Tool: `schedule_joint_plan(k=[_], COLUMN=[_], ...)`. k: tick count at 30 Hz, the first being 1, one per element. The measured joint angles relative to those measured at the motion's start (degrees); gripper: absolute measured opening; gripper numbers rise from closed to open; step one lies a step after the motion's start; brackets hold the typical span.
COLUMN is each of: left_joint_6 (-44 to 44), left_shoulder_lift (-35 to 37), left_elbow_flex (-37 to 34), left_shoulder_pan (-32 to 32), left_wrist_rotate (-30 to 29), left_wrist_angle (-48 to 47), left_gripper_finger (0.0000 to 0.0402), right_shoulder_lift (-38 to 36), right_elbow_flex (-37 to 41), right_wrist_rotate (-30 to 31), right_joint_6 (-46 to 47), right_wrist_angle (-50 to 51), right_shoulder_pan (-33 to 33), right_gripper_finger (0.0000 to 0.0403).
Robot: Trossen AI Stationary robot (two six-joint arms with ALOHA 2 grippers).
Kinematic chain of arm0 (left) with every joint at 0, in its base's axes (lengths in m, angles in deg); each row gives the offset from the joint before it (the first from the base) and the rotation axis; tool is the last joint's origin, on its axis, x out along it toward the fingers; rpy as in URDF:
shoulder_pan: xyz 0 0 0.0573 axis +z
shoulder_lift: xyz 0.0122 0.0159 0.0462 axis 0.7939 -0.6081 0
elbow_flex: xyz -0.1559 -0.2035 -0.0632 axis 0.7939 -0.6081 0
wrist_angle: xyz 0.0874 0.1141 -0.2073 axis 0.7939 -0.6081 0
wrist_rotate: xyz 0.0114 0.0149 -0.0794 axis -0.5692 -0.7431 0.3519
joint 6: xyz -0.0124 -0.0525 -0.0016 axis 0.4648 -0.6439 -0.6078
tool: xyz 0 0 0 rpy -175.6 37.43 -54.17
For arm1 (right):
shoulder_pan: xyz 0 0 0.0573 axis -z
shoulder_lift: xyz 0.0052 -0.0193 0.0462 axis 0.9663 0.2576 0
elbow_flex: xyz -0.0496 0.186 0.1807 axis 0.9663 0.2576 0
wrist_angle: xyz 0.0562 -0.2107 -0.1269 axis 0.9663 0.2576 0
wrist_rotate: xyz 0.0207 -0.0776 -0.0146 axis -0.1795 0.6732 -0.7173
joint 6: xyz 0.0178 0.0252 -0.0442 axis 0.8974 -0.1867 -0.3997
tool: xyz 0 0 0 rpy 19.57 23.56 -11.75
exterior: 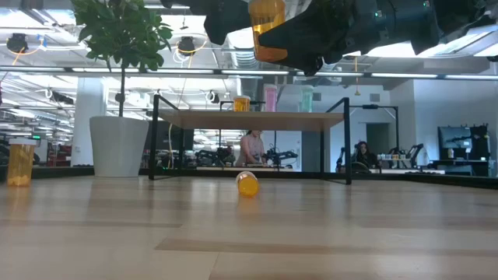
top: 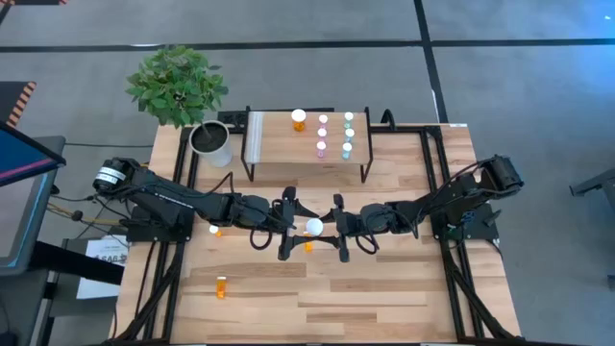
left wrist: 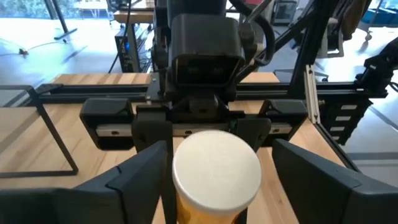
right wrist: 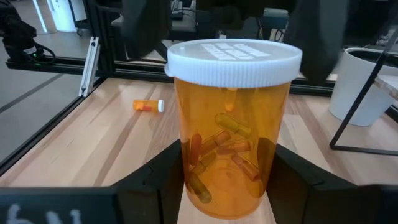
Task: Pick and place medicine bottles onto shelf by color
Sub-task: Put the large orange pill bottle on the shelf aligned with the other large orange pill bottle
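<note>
A large orange medicine bottle [right wrist: 230,130] with a white cap [top: 313,228] hangs upright high above the table's middle [exterior: 268,31], with my right gripper [top: 332,228] shut on it. My left gripper [left wrist: 217,171] faces it from the table's left, open. Its fingers stand on either side of the bottle's top, and a gap shows at one finger [left wrist: 305,174]. The shelf [top: 279,144] stands at the far middle on its black legs. An orange bottle [top: 299,118], pink bottles [top: 322,135] and teal ones [top: 349,133] stand on it. Small orange bottles [top: 222,286] [top: 308,246] [top: 215,230] lie on the table. My right gripper pinches the large orange bottle's lower body [right wrist: 186,168] between its two fingers [right wrist: 289,177]. The fingers come level from the table's right side. The bottle stands upright in the hold, cap up, lifted well clear of the table.
A white plant pot [top: 210,142] with a leafy plant stands at the far left beside the shelf. Black frame rails [top: 440,183] run along the table's sides. People sit in the room beyond the far edge [exterior: 252,148].
</note>
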Motion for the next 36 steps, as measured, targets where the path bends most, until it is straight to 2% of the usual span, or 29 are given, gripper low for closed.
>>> schedule_joint_plan(k=[8,13,28,36], left_joint_6=[-0.01,-0.04,0.83,1.51], left_shoulder_lift=[0.0,0.04,0.33,5.89], left_elbow_flex=[0.0,0.0,-0.02,-0.04], left_shoulder_pan=[0.02,0.02,0.0,0.09], left_wrist_rotate=[0.38,0.66,0.89,0.06], left_wrist_angle=[-0.31,-0.38,-1.35,-7.52], left_gripper_finger=[0.0215,0.0191,0.0193,0.0193], right_shoulder_lift=[0.0,0.0,0.04,0.04], right_elbow_flex=[0.0,0.0,-0.04,-0.04], right_wrist_rotate=[-0.13,-0.21,-0.08,0.03], right_joint_6=[0.0,-0.02,0.87,0.83], right_wrist_angle=[0.0,0.02,-1.25,-1.02], right_shoulder_pan=[0.0,0.0,0.0,0.12], right_gripper_finger=[0.0202,0.0201,0.0248,0.0277])
